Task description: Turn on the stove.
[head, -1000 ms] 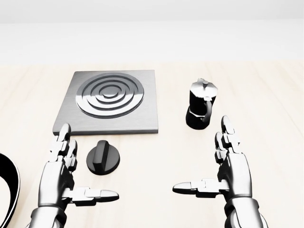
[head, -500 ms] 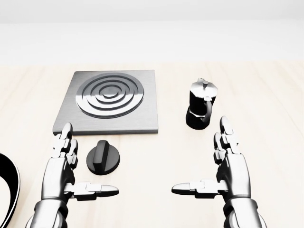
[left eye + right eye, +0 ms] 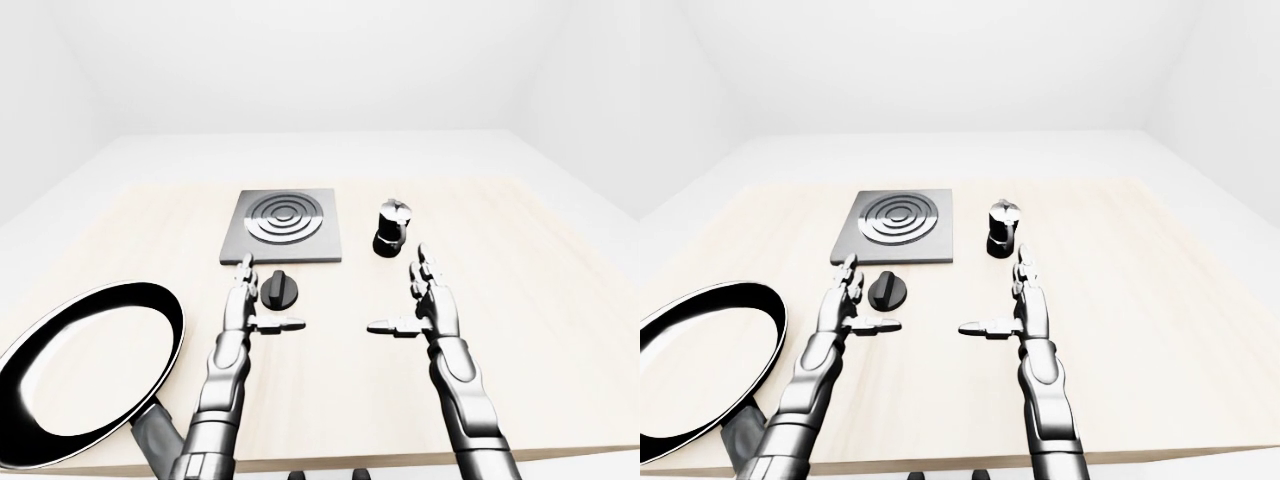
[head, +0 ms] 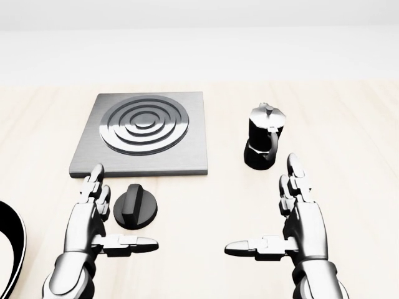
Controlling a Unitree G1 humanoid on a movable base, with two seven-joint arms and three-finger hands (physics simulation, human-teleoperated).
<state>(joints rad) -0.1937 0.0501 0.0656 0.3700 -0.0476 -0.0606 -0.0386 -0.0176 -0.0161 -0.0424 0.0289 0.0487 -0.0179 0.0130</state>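
A grey square stove plate (image 4: 143, 134) with ringed burner lies on the wooden table. Its black round knob (image 4: 136, 206) sits just below the plate's lower edge. My left hand (image 4: 118, 218) is open, fingers just left of the knob and thumb pointing right below it, not touching it. My right hand (image 4: 268, 215) is open and empty, to the right of the knob, below a black moka pot (image 4: 263, 144).
A large black frying pan (image 3: 85, 370) lies at the table's lower left, its rim showing at the left edge of the head view (image 4: 15, 240). The wooden table (image 3: 560, 290) stretches to the right, its near edge along the bottom of the eye views.
My left hand has moved right and slightly up, closer to the knob. The right hand has barely moved. The knob has not turned.
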